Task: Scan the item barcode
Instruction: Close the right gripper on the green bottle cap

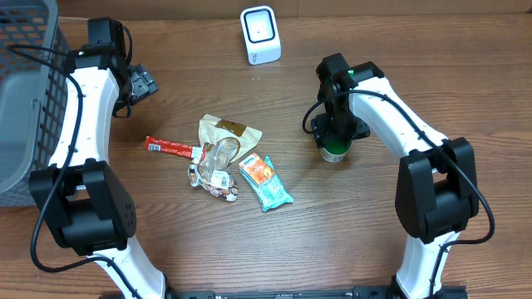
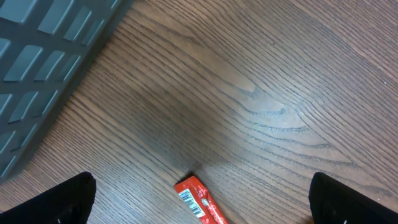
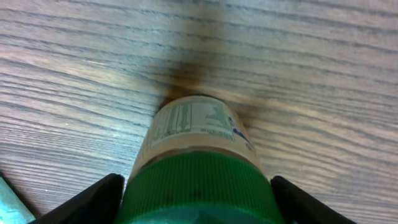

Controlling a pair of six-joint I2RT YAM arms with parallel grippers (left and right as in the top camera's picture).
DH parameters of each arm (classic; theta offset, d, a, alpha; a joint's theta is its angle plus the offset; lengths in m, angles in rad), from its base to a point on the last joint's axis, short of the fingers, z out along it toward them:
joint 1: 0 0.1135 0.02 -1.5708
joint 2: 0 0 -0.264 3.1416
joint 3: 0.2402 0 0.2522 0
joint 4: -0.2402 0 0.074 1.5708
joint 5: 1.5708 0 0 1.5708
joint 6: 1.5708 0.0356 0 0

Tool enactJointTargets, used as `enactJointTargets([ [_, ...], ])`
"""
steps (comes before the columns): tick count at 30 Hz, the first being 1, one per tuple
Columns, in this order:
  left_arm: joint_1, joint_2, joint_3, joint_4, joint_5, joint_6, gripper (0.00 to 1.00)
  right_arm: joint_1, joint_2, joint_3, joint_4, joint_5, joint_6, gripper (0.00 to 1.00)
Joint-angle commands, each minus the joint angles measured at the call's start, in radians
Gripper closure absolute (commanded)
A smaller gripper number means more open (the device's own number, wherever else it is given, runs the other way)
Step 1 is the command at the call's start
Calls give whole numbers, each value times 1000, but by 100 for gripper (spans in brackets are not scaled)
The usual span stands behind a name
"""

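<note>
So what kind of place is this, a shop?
Probably a pretend shop checkout set up on a wooden table, not a real store. There is a white scanner, a grey basket, and goods laid out: snack packets and a green-capped bottle.

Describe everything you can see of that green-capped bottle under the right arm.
The bottle is small, with a ribbed green cap and a cream label of fine print; it looks plastic. It seems to stand upright on the wooden table, right of the snack wrappers. The right end effector straddles its cap, close at both sides; whether it presses cannot be told.
</note>
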Motion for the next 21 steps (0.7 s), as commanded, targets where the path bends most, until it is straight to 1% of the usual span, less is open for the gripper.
enactJointTargets([
  [1, -6, -5, 22, 1, 4, -6, 0, -3, -47, 14, 5, -11, -19, 12],
  [4, -6, -5, 22, 1, 4, -6, 0, -3, -47, 14, -5, -10, 53, 5],
  [5, -6, -5, 22, 1, 4, -6, 1, -3, -47, 14, -17, -10, 126, 4],
  [8, -6, -5, 22, 1, 4, -6, 0, -3, -47, 14, -43, -10, 217, 5],
  [10, -6, -5, 22, 1, 4, -6, 0, -2, -47, 14, -50, -10, 221, 12],
  [14, -6, -5, 22, 1, 4, -6, 0, -1, -47, 14, -49, -10, 215, 30],
  [17, -6, -5, 22, 1, 4, -6, 0, -1, -47, 14, -44, -10, 203, 34],
  [21, -6, -5, 22, 1, 4, -6, 0, -1, -47, 14, -23, -14, 100, 33],
])
